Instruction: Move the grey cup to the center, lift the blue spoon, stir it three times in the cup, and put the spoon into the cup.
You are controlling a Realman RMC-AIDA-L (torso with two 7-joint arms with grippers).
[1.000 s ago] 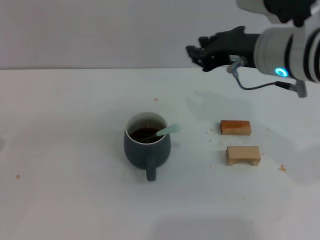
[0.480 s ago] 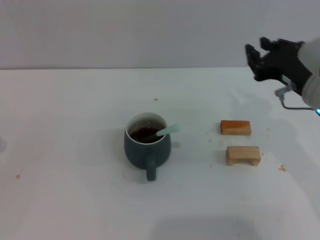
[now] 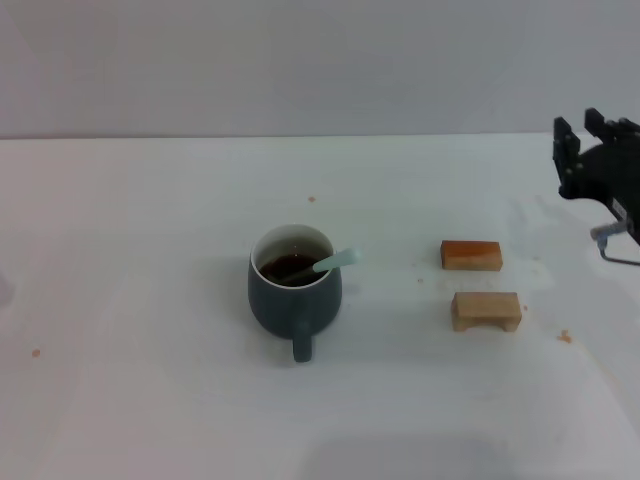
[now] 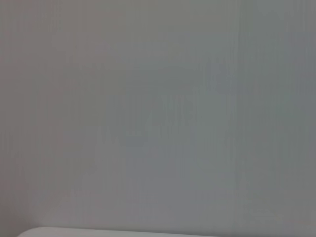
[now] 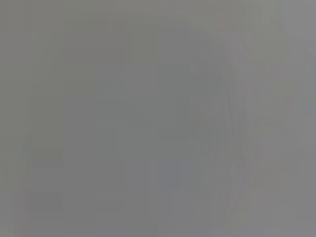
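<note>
The grey cup point(image 3: 294, 295) stands near the middle of the white table point(image 3: 150, 220), its handle toward me and dark brown liquid inside. The blue spoon point(image 3: 335, 262) rests in the cup, its pale handle leaning over the right side of the rim while its bowl is hidden in the liquid. My right gripper point(image 3: 580, 140) hangs at the far right edge of the head view, above the table and well away from the cup, open and holding nothing. No left arm or gripper appears. Both wrist views show only plain grey.
Two small wooden blocks lie to the right of the cup: an orange-brown one point(image 3: 470, 254) and a paler one point(image 3: 486, 310) in front of it. Small crumbs dot the table.
My right arm has drawn back from above the table's far middle to the right edge of the view. The cup and spoon have not moved.
</note>
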